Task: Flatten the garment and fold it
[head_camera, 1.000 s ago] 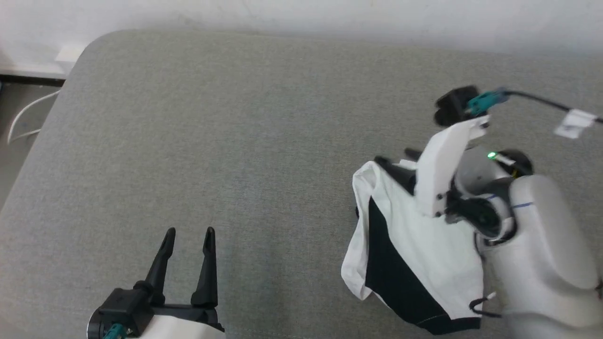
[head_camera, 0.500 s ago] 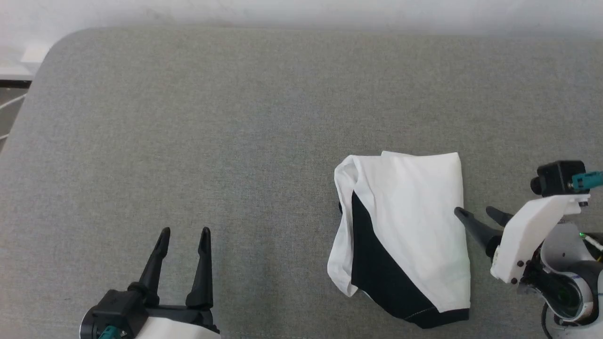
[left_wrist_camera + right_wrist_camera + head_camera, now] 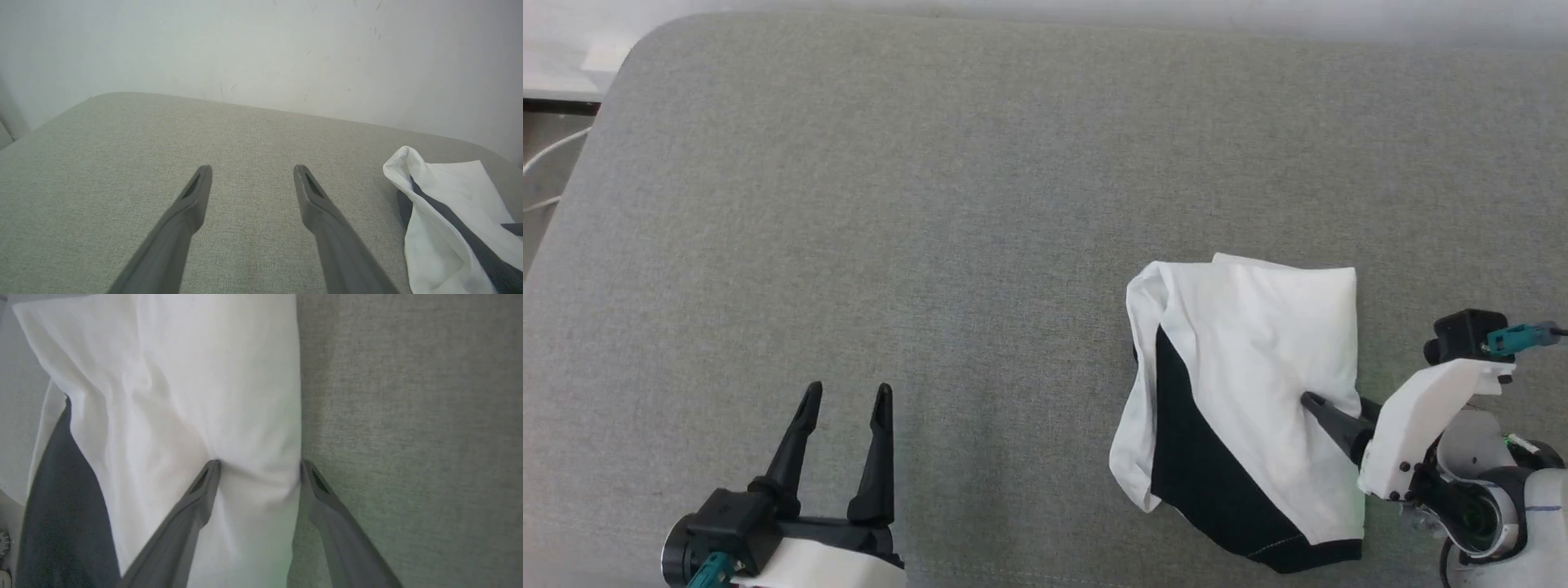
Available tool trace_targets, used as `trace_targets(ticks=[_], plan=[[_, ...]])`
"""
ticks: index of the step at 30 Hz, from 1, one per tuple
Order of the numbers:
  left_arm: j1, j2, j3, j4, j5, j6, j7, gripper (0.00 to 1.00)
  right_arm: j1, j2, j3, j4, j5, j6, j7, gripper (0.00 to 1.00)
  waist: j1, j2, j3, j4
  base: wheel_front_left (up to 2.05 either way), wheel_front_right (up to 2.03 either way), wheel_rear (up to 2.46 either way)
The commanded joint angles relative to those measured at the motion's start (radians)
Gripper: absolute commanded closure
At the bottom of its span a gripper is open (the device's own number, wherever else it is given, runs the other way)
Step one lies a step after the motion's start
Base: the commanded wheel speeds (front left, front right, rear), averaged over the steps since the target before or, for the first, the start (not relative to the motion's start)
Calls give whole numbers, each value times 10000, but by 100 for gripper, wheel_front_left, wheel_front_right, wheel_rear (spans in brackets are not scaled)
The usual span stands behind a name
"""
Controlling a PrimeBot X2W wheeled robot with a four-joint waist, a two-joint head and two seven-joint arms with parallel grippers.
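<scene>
Garment (image 3: 1258,367), a soft white T-shirt with black sleeve panels, lies in a folded, roughly rectangular bundle on the right part of a grey fabric-covered padded surface (image 3: 931,204). A black wedge of cloth runs diagonally across its lower left, and the left edge is loosely bunched, with a fold of white standing up. In the left wrist view the garment (image 3: 449,204) sits at the far right, and a pale wall (image 3: 245,49) rises behind the padded surface (image 3: 122,143).

The right gripper (image 3: 1333,402) reaches in from the lower right to the bundle's right edge. In the right wrist view the right gripper (image 3: 259,465) has its two long dark fingers spread wide, pinching nothing. One fingertip presses a shallow dent into the white cloth (image 3: 184,375). The other rests just beside the folded edge, over the grey surface (image 3: 408,416).

The left gripper (image 3: 848,392) hangs at the lower left, well apart from the garment. Its fingers are likewise spread and empty above bare fabric, as the left wrist view of the left gripper (image 3: 253,169) confirms.
</scene>
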Motion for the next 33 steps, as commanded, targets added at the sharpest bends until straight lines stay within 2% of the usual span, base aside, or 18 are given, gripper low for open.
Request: trace_targets(ticks=[1,7,8,9,10,16,21,33], plan=[[-212,56,-13,22,74,-37,22,0,-208,51,29,276,-37,-7,-87,0,-1,0,53,85,0,0,0],[-308,103,-70,79,50,-50,31,0,-471,64,467,988,157,-7,-354,2,-1,0,85,213,0,0,0],[-315,116,-76,94,50,-50,30,0,-498,65,527,1009,164,-7,-450,50,-1,0,69,218,0,0,0],[-315,131,-76,113,49,-48,29,0,-520,65,587,1018,127,-7,-520,77,-1,0,33,211,0,0,0],[-301,149,-70,133,47,-41,27,0,-527,65,639,1014,93,-7,-570,100,-1,0,-19,193,0,0,0],[-80,200,-60,181,21,30,26,0,-375,48,718,799,29,-7,-803,100,-1,0,-520,-84,0,0,0],[83,270,-97,131,15,47,62,0,-348,-121,1089,614,-33,-7,-869,100,-1,0,-961,-636,0,0,0],[111,407,-233,-113,-34,23,286,0,-1758,-1187,2723,1011,-67,-7,-1034,100,-1,0,-1247,-2058,0,0,0]])
